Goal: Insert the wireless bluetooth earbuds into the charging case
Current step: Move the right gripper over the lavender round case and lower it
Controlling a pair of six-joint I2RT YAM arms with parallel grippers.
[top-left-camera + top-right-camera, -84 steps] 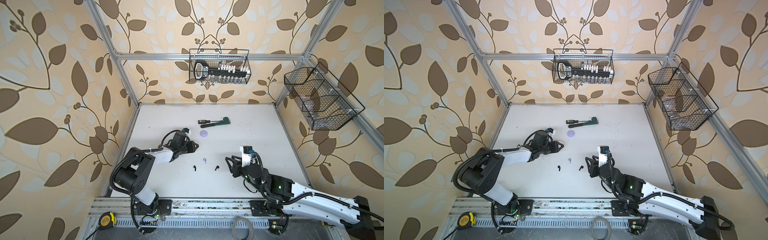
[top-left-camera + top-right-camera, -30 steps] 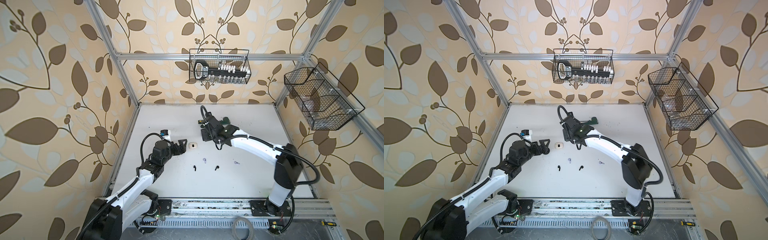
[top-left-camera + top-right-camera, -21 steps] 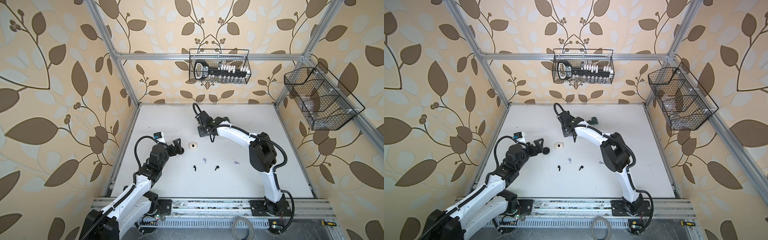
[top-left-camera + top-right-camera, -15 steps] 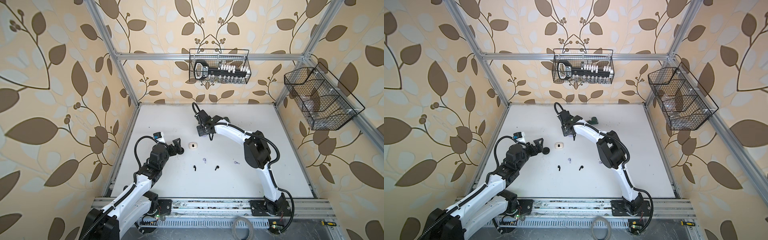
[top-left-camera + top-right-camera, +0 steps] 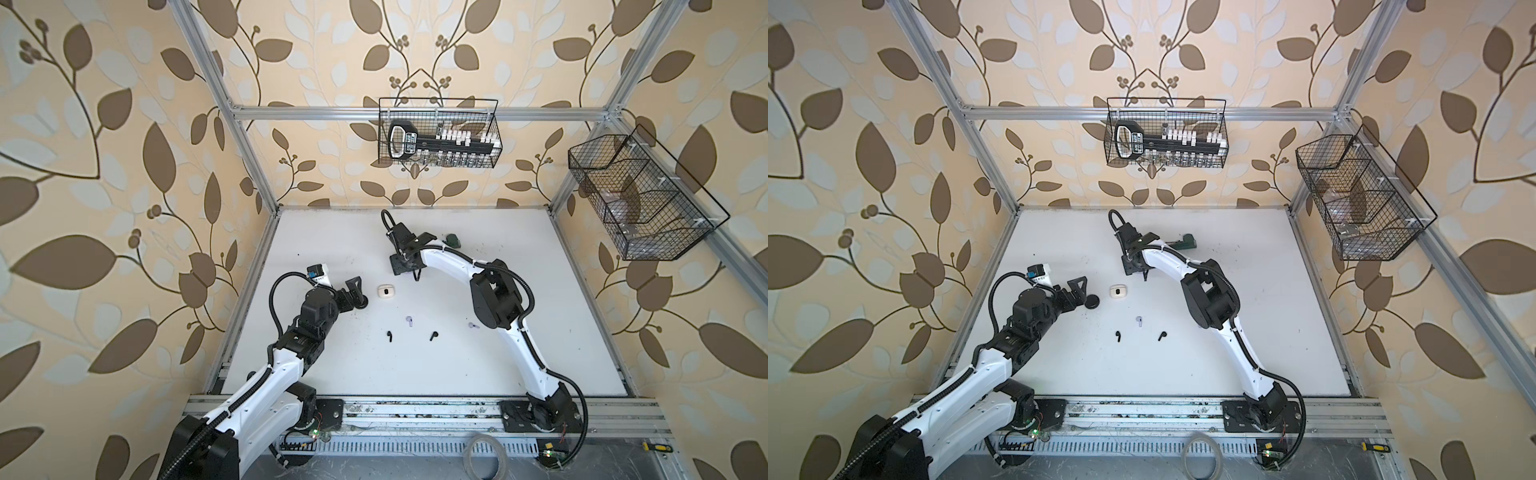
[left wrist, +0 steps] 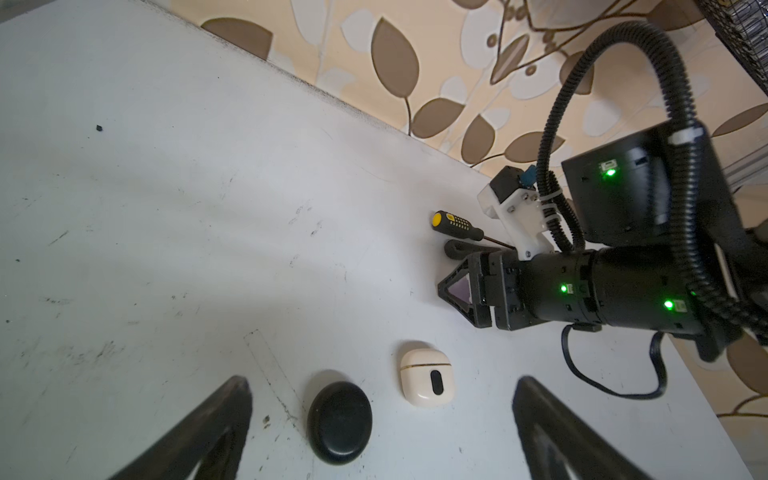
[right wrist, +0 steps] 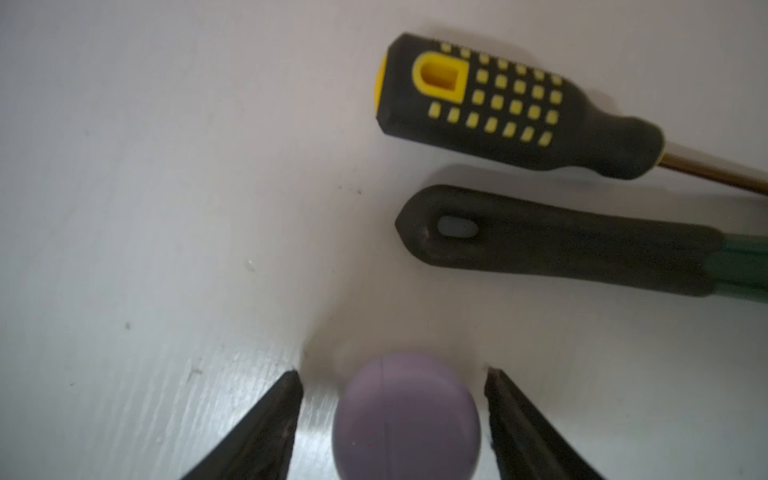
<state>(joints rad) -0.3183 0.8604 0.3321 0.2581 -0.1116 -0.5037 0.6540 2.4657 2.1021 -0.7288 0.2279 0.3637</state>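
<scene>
1. Four earbuds [image 5: 409, 321] lay loose on the table [image 5: 498, 232] toward the front, two black and two lavender, none in a case. Their stems were too small to read.
2. The lavender case [image 7: 405, 415], shut, sat farther back, squarely between the right gripper [image 7: 392, 372] fingers. A gap showed on each side, so those jaws were released around it, not yet pinching.
3. Its seam ran along the fingers' line; a squeeze would, I judged, press across that seam.
4. The left gripper [image 6: 382, 380] gaped wide and empty, with the black case [image 6: 338, 422] and white case [image 6: 426, 382] just ahead between its fingers. It was the arm nearer the earbuds.
5. A screwdriver [image 7: 515, 108] lay just beyond the lavender case.
</scene>
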